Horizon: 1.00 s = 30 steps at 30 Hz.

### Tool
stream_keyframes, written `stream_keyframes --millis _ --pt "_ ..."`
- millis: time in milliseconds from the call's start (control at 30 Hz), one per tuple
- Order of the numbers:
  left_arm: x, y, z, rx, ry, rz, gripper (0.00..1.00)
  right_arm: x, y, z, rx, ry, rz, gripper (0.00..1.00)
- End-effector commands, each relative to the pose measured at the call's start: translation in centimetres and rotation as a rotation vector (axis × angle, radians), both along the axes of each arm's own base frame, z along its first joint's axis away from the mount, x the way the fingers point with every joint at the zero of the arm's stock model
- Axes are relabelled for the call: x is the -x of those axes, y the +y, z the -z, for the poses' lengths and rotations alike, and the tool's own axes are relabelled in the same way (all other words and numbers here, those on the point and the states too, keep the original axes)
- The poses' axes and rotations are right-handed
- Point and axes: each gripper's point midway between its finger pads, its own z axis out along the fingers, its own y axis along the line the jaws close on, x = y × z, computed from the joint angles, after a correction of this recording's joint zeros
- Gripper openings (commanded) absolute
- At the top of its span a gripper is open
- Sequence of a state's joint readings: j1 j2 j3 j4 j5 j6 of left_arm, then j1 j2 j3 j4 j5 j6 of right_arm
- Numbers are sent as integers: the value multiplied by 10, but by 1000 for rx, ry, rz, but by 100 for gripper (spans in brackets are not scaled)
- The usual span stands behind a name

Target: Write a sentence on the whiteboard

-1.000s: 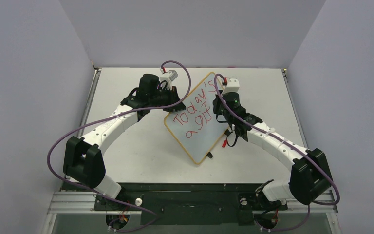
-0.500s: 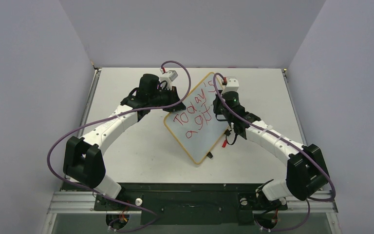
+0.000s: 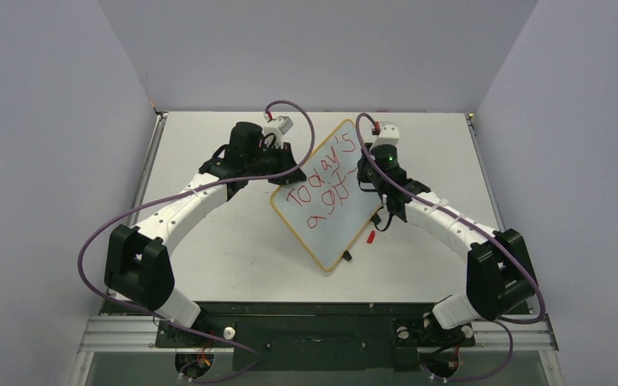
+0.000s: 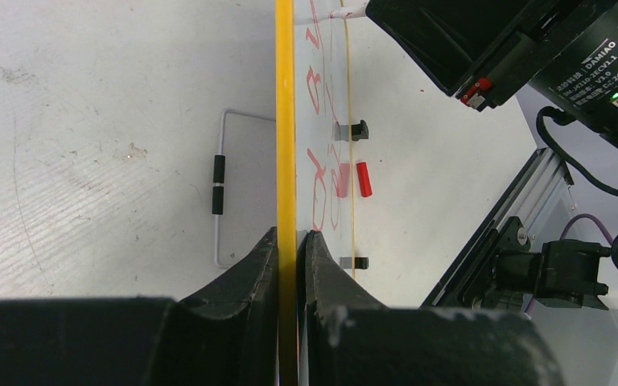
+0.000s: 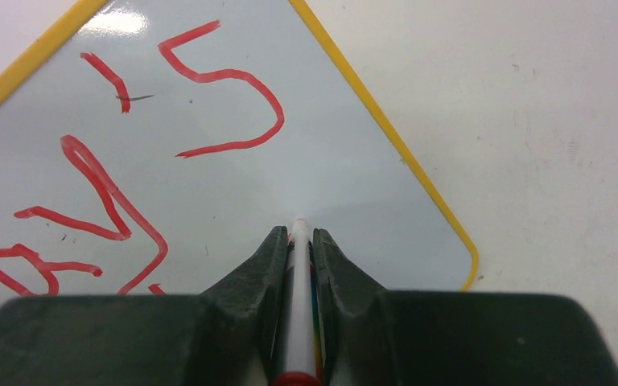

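The whiteboard (image 3: 334, 211) stands tilted mid-table, its face carrying the red sentence (image 3: 322, 183) "Today's a gift" in two lines. My left gripper (image 3: 288, 173) is shut on the board's left edge; in the left wrist view the yellow frame (image 4: 285, 121) runs straight between the fingers of my left gripper (image 4: 290, 235). My right gripper (image 3: 370, 175) is shut on a white marker (image 5: 298, 305). The marker's tip points at the board face (image 5: 346, 169) below the red "s" (image 5: 225, 80), near the corner. Whether the tip touches I cannot tell.
A red marker cap (image 3: 371, 237) lies on the table by the board's right edge. Black clips (image 4: 358, 129) sit on the board's lower edge, and a wire stand (image 4: 219, 185) lies behind it. Grey walls close in the table on three sides.
The right arm's elbow has swung inward to the left, and its gripper with the marker has shifted slightly toward the far side. Left arm and board are unmoved.
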<state>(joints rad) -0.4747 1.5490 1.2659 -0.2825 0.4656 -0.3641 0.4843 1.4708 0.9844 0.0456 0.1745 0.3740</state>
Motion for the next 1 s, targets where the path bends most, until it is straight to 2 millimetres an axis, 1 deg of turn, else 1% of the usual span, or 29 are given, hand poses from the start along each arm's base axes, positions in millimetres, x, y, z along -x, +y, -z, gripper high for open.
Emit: stream_keyframes --millis 0,167,333,467,567,667,967 --pt "-15 6 -9 -43 -125 -4 0 -10 12 -18 -45 -38 -36 0" --pt "-15 6 -10 -44 -130 -5 0 -2 8 -24 -50 -48 -32 0" --pt "-14 6 -10 -41 -129 -3 0 11 5 -39 -89 -78 -38 0" --pt "-14 6 -10 -40 -127 -3 0 16 6 -50 -114 -101 -46 0" --pt "-14 6 -11 -37 -130 -4 0 14 8 -57 -124 -113 -48 0" --pt "-14 5 -11 -37 -129 -2 0 11 11 -58 -130 -113 -53 0" --pt "-14 5 -11 -35 -128 -2 0 0 20 -50 -138 -94 -62 0"
